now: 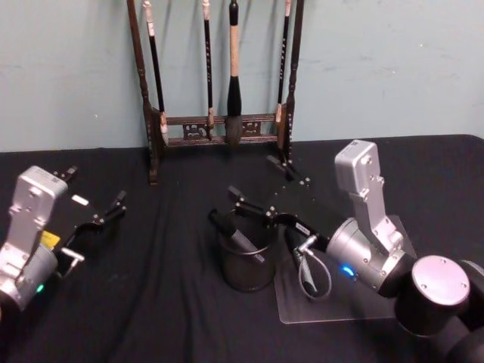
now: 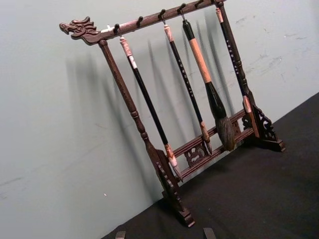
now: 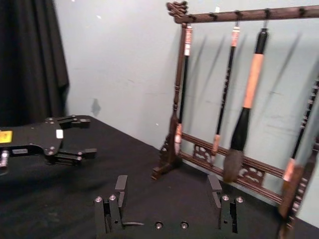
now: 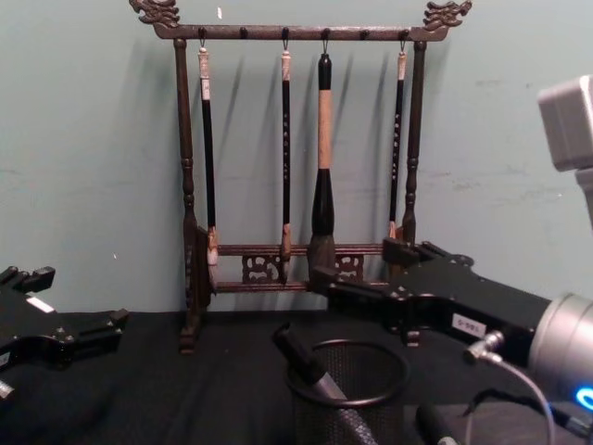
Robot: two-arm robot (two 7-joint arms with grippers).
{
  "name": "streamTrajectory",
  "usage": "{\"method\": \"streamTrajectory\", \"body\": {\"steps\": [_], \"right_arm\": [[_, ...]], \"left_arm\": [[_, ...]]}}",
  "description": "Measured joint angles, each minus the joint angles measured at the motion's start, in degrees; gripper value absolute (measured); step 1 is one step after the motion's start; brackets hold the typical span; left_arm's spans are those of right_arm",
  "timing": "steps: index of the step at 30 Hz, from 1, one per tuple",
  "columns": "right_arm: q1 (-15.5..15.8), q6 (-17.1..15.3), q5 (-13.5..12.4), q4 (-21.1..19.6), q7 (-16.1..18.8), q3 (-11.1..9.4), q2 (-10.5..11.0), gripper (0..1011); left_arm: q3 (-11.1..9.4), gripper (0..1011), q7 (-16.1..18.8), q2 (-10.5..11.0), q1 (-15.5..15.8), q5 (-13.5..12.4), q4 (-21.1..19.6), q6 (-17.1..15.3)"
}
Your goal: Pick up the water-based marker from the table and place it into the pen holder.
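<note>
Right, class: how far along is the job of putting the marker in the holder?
Done, apparently: the marker leans inside the holder, one end above the rim. In hand: nothing; the right gripper hovers open just above the holder, the left gripper sits open off to the left. Left: probably only drawing the right arm back.

The brush rack [image 1: 219,128] loses its top rail and dragon ends to the head view's upper edge, and its far end runs off the side of the right wrist view. The marker [image 4: 310,366] leans in the pen holder [image 4: 350,408], its lower end dim behind the mesh; the chest view's bottom edge cuts off the cup's base. A dark rounded thing [image 4: 434,425] beside it is too cropped to name. The left gripper [image 2: 164,234] shows two fingertips [image 2: 209,233] at its wrist view's edge.
</note>
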State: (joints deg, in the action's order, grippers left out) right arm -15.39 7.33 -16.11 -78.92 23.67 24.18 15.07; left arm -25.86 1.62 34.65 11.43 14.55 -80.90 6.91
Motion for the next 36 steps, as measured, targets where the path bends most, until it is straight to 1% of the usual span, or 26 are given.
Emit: {"method": "streamTrajectory", "body": {"steps": [7, 8, 11, 17, 24, 26, 27, 30, 36], "right_arm": [[2.6, -4.8, 2.9, -4.3, -6.0, -1.5, 0.2, 1000], [3.3, -5.9, 3.6, -5.2, -7.4, -2.0, 0.1, 1000], [4.2, -7.3, 4.6, -6.4, -9.1, -2.6, -0.2, 1002], [6.3, -10.9, 6.6, -9.6, -12.7, -4.4, -0.9, 1000], [8.7, -12.7, 8.0, -12.7, -15.1, -6.2, -1.6, 1000], [8.9, -12.9, 8.2, -12.9, -15.2, -6.4, -1.7, 1000], [9.5, -13.6, 8.6, -13.7, -15.7, -6.8, -2.0, 1000], [10.2, -15.1, 9.2, -14.4, -16.5, -7.3, -2.4, 1000], [10.9, -17.9, 10.1, -15.0, -17.1, -7.9, -3.1, 1000]], "left_arm": [[0.0, 1009, 0.0, 0.0, 0.0, 0.0, 0.0, 0.0], [0.0, 1009, 0.0, 0.0, 0.0, 0.0, 0.0, 0.0], [0.0, 1009, 0.0, 0.0, 0.0, 0.0, 0.0, 0.0], [0.0, 1009, 0.0, 0.0, 0.0, 0.0, 0.0, 0.0], [0.0, 1009, 0.0, 0.0, 0.0, 0.0, 0.0, 0.0], [0.0, 1009, 0.0, 0.0, 0.0, 0.0, 0.0, 0.0], [0.0, 1009, 0.0, 0.0, 0.0, 0.0, 0.0, 0.0], [0.0, 1009, 0.0, 0.0, 0.0, 0.0, 0.0, 0.0], [0.0, 1009, 0.0, 0.0, 0.0, 0.0, 0.0, 0.0]]}}
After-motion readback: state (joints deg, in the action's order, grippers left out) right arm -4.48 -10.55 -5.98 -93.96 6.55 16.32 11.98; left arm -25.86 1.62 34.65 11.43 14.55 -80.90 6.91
